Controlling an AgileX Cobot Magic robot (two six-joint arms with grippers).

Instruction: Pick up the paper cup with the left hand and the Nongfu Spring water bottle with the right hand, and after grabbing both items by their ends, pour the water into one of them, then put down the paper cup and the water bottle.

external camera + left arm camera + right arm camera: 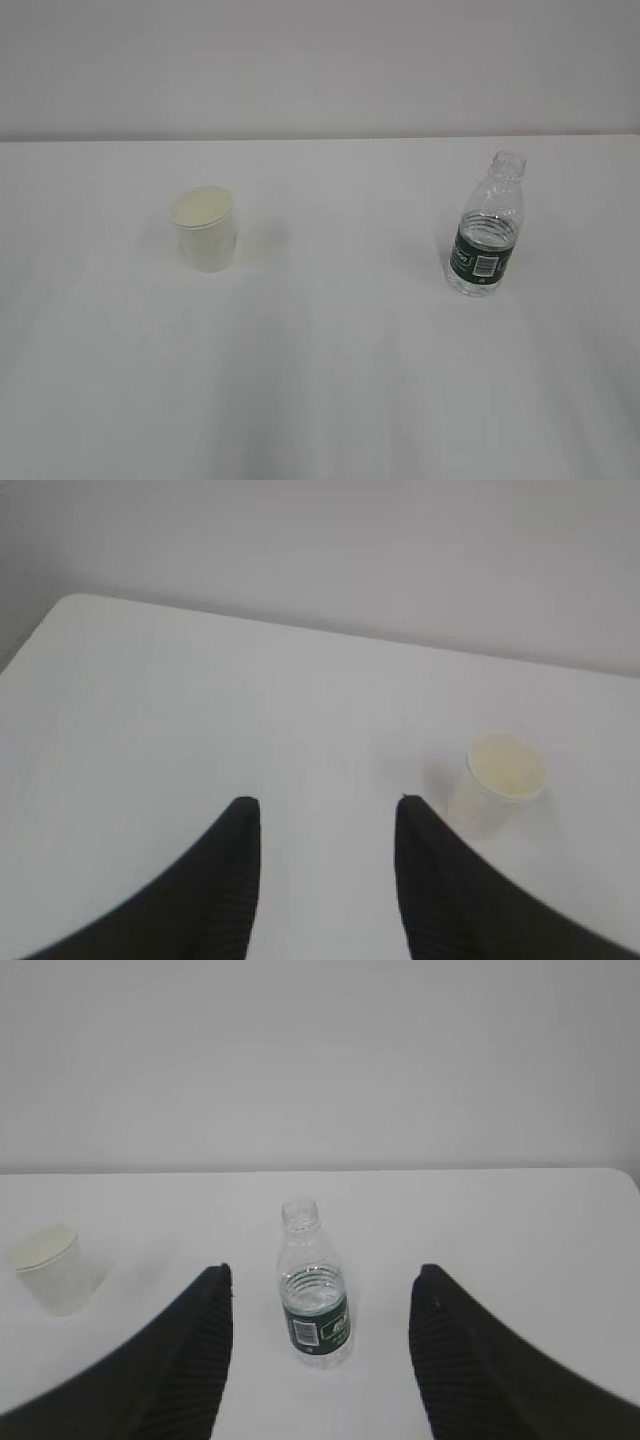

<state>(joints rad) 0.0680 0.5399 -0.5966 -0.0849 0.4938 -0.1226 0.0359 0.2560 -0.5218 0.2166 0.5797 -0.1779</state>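
The white paper cup (205, 230) stands upright on the left of the table, its cream inside showing. The uncapped Nongfu Spring water bottle (486, 227) stands upright on the right, with a dark green label and water up to about the label's top. Neither arm shows in the exterior view. In the left wrist view my left gripper (325, 802) is open over bare table, the paper cup (498, 783) ahead to its right and apart from it. In the right wrist view my right gripper (325, 1272) is open, the bottle (314, 1288) standing ahead between its fingers, untouched; the cup (52, 1268) sits far left.
The white table (330, 380) runs back to a plain pale wall. Its rounded far left corner (70, 602) shows in the left wrist view and its right edge (628, 1178) in the right wrist view. Only the cup and bottle stand on it.
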